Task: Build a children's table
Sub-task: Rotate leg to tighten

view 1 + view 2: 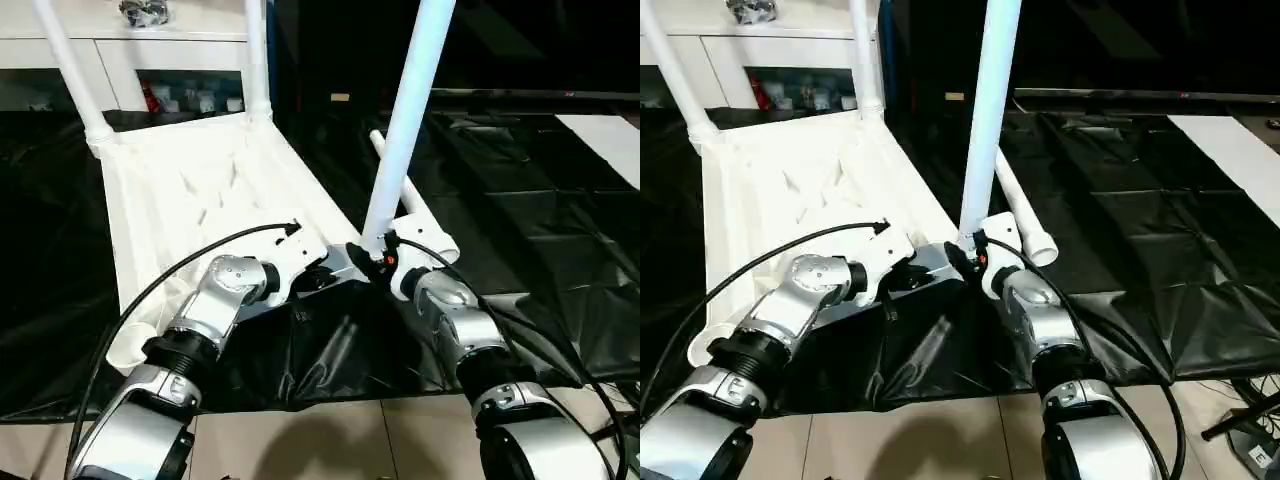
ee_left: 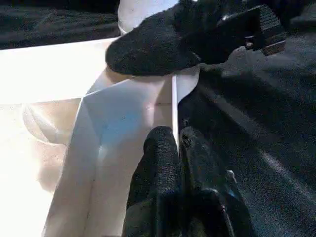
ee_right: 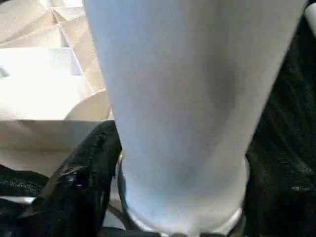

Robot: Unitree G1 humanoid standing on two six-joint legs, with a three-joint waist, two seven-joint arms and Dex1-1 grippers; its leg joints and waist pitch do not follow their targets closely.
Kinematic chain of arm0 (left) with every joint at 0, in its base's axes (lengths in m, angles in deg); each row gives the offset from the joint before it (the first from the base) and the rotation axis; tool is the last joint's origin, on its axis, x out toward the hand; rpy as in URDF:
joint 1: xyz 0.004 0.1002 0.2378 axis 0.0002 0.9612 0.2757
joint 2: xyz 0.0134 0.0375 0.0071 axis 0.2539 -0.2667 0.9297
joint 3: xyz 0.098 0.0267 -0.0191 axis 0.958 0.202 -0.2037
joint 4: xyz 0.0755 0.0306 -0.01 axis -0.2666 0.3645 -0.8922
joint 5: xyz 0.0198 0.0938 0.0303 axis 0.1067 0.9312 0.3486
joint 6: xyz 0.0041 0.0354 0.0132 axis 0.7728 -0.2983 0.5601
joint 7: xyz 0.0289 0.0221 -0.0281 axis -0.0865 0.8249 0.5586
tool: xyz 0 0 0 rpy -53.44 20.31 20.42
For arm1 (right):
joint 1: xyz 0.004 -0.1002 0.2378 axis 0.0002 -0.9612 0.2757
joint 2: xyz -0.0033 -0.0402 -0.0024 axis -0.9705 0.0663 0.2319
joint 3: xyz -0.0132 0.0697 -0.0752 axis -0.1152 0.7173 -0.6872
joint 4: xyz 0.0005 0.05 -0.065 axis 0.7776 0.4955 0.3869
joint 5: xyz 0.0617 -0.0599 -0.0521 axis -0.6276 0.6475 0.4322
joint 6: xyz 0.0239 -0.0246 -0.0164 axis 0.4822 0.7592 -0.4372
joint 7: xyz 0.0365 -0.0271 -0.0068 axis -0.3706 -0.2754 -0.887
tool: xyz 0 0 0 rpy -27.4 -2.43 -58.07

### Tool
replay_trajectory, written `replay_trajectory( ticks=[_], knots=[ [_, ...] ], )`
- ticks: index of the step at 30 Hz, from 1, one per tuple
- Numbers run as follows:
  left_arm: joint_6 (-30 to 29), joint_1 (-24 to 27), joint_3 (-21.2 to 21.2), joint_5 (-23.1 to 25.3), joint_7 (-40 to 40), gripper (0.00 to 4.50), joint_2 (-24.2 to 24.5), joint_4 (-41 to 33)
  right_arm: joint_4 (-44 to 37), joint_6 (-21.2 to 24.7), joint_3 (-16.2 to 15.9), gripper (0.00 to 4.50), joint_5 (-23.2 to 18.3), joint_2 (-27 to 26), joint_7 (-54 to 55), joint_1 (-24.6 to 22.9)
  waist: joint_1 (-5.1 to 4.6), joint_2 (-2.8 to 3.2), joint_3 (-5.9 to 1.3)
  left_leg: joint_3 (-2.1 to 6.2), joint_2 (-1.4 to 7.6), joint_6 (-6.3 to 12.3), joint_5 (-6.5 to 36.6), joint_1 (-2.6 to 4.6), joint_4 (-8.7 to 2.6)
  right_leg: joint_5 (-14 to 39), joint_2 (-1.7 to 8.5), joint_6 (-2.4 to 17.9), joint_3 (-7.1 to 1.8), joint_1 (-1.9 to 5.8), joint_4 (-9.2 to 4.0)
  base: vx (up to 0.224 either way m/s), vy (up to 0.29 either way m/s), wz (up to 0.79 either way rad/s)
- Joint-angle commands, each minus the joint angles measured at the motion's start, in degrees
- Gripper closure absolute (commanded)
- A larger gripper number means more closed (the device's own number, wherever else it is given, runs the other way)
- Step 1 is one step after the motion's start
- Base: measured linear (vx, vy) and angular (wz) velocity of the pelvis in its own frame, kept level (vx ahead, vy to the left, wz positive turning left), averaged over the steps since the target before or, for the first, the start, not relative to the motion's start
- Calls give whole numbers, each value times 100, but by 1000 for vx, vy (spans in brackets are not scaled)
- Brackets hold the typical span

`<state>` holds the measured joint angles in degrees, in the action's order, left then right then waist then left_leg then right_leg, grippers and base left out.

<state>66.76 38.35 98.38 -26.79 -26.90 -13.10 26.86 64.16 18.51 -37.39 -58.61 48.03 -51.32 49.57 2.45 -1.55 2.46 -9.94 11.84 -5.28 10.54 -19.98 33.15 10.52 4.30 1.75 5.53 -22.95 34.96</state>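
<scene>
White plastic makes up the children's table (image 1: 200, 200), which lies upside down on the black-draped desk (image 1: 540, 230), with its ribbed underside facing up. Two legs (image 1: 70, 70) already stand in the far corner sockets and rise out of the head views. A third leg (image 1: 405, 130) stands almost upright, a little tilted, with its lower end at the near corner of the top on the robot's right side. A fourth leg (image 1: 415, 205) lies flat on the black cloth just beside that corner, partly behind the standing leg.

The right gripper (image 1: 378, 255) is at the foot of the standing leg. In the right wrist view the leg (image 3: 187, 108) is very close, and one black finger (image 3: 84, 173) lies against its side near the bottom rim. The gripper is partly open around the tube; whether it really presses on it I cannot tell.

The left gripper (image 2: 177, 168) has its two fingers pressed together, and their tips are at the thin edge of the table top (image 2: 123, 128), close to the same corner. I cannot tell whether the edge is pinched between them. Beyond them, the left wrist view shows a black finger of the right gripper (image 2: 148, 49) over the corner socket.

A white cabinet (image 1: 150, 50) with glass doors stands behind the desk.
</scene>
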Motion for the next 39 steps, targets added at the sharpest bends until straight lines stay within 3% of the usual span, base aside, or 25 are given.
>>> replay_trajectory(
  ticks=[1, 5, 8, 12, 17, 22, 30, 32, 36, 39],
  knots=[
    [295, 61, 344, -142, -410, 450, -210, -101, -57, -56, -385, 67, 4, -150, -565, -25, 10, 11, -317, 28, 149, 307, 1275, -23, -371, 1686, 413, 934, -335, 282, -520, 0, 0, 0],
    [504, 210, 388, -354, -1224, 450, 191, -356, -347, -161, -658, 67, 17, 330, -1591, -150, 42, 5, -343, 15, 153, 464, 1032, -48, -347, 1249, 424, 1049, -342, 322, -467, 0, 0, 0],
    [692, 264, 418, -417, -1742, 450, 517, -452, -819, -246, -1100, 67, -17, 814, -2992, -372, 67, 15, -337, 1, 170, 594, 861, -41, -332, 782, 397, 1212, -337, 331, -412, 0, 0, 0],
    [801, 231, 405, -476, -2103, 450, 687, -419, -1068, -114, -1332, 67, -31, 1080, -3823, -453, 138, 7, -320, -13, 192, 538, 988, -14, -343, 997, 397, 1232, -331, 320, -419, 0, 0, 0],
    [883, 198, 435, -547, -2494, 450, 852, -399, -1128, -21, -1522, 83, -61, 1254, -4398, -426, 168, -2, -308, -6, 196, 442, 1137, -5, -353, 1419, 418, 1107, -335, 306, -457, 0, 0, 0],
    [992, 149, 471, -544, -2726, 450, 1006, -338, -1193, 63, -1657, 118, -46, 1306, -4670, -397, 199, -17, -321, -9, 194, 437, 960, -12, -350, 1170, 400, 1126, -337, 308, -419, 0, 0, 0],
    [884, 170, 361, -582, -2573, 450, 914, -321, -1367, 286, -1473, 168, -156, 1155, -4399, -564, 233, -15, -316, -10, 194, 373, 984, 1, -356, 1325, 412, 1051, -342, 304, -439, 0, 0, 0],
    [661, 182, 304, -534, -2248, 450, 810, -349, -1312, 305, -1306, 172, -136, 1034, -3911, -608, 220, -15, -303, -5, 193, 319, 1042, 5, -369, 1456, 422, 1021, -342, 287, -454, 0, 0, 0],
    [181, 47, 139, -270, -842, 450, 281, -166, -833, 281, -971, 175, 284, 597, -1805, -490, 147, -20, -262, 33, 175, 69, 1436, 54, -404, 2477, 438, 735, -325, 241, -570, 0, 0, 0],
    [-15, 43, 129, -205, -367, 450, -62, -156, -649, 326, -738, 176, 224, 265, -992, -438, 55, -51, -268, 51, 150, 38, 1525, 26, -400, 2768, 439, 591, -309, 245, -614, 0, 0, 0]
  ],
)
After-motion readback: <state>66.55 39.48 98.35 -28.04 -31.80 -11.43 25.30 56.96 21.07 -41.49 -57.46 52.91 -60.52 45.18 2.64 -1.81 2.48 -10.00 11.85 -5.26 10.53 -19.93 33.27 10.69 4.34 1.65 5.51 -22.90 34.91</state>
